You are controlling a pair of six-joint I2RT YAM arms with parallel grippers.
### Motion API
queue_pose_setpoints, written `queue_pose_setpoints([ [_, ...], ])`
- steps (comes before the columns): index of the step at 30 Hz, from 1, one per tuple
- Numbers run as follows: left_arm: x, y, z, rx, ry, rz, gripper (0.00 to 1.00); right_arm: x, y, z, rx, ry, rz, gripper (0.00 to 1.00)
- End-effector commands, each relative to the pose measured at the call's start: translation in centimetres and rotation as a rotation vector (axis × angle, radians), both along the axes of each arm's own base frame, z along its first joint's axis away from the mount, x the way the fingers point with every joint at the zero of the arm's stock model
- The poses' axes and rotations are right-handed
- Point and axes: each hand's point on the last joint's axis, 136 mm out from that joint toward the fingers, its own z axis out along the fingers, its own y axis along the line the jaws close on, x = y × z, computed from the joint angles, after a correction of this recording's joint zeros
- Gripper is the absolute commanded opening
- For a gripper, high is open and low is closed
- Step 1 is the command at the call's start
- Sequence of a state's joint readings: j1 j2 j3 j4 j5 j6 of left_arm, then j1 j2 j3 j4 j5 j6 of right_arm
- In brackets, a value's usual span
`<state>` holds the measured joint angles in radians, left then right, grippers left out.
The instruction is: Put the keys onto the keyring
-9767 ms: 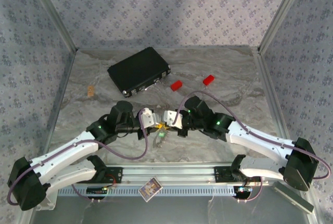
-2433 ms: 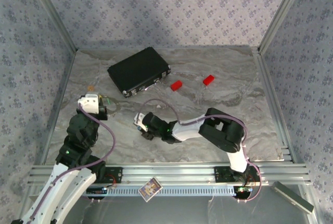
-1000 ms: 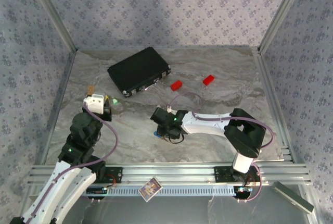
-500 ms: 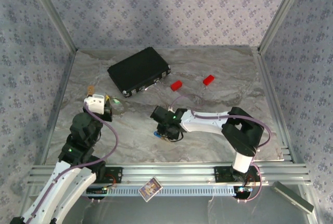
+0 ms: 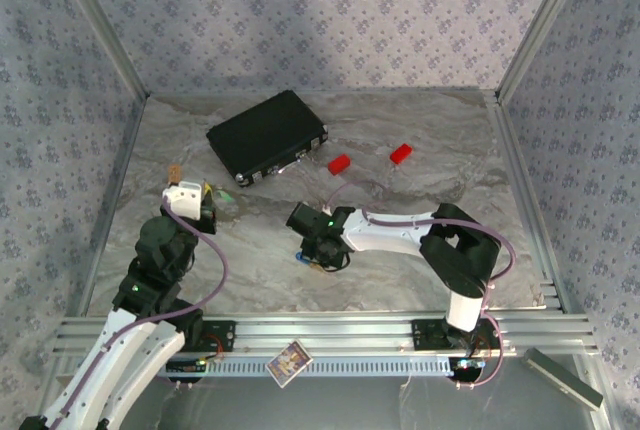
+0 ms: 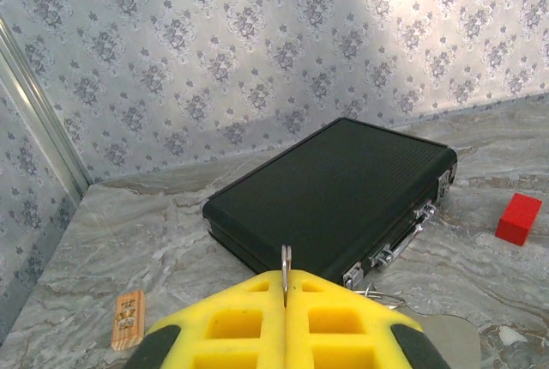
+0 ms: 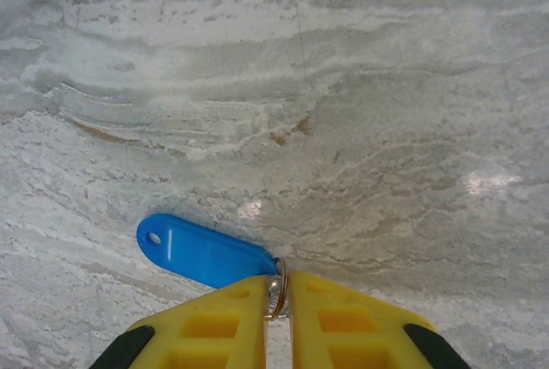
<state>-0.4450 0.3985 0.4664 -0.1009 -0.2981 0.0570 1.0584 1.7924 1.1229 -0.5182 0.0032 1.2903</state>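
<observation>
Keys: the blue-headed key [image 7: 202,251] is lying flat on the table [image 7: 386,86], near its middle. A green speck just beside the left arm's tip is probably the green-headed key [image 5: 209,189], but it is showing too small to be sure.
Keyring: a thin silvery sliver is sticking up from between the left fingers. I am taking it for the keyring [image 6: 286,259], raised off the table on the left side.
Left pincer [image 6: 286,279]: its yellow fingers are pressing together, clamping that metal sliver.
Right pincer [image 7: 276,283]: its fingers are nearly together, pinching the metal end of the blue-headed key, whose blue head is pointing away to the left.
Step in hand: judging from this, the right arm is securing the blue-headed key for pickup.
Next move: it is calling for a lift without the key twisting, then carrying it over to the left arm and lining its small opening up with the chain.
Container: the black case [image 6: 334,189] is sitting closed toward the back, latches facing forward and contents hidden. Two red blocks [image 5: 339,163] are lying beside it.
</observation>
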Motion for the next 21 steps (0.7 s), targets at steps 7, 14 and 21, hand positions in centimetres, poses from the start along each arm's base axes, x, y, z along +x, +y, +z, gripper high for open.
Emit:
queue_pose_setpoints([
  [7, -0.2, -0.2, 2.2, -0.057, -0.078, -0.016, 0.00, 0.2, -0.3, -0.1, -0.032, 0.017, 0.006, 0.15],
  [14, -0.2, -0.2, 2.1, -0.055, -0.077, -0.019, 0.00, 0.5, -0.3, 0.0, -0.035, 0.016, 0.021, 0.08],
  [21, -0.2, -0.2, 2.2, -0.048, -0.074, -0.022, 0.00, 0.9, -1.2, 1.2, -0.040, -0.023, 0.099, 0.00],
])
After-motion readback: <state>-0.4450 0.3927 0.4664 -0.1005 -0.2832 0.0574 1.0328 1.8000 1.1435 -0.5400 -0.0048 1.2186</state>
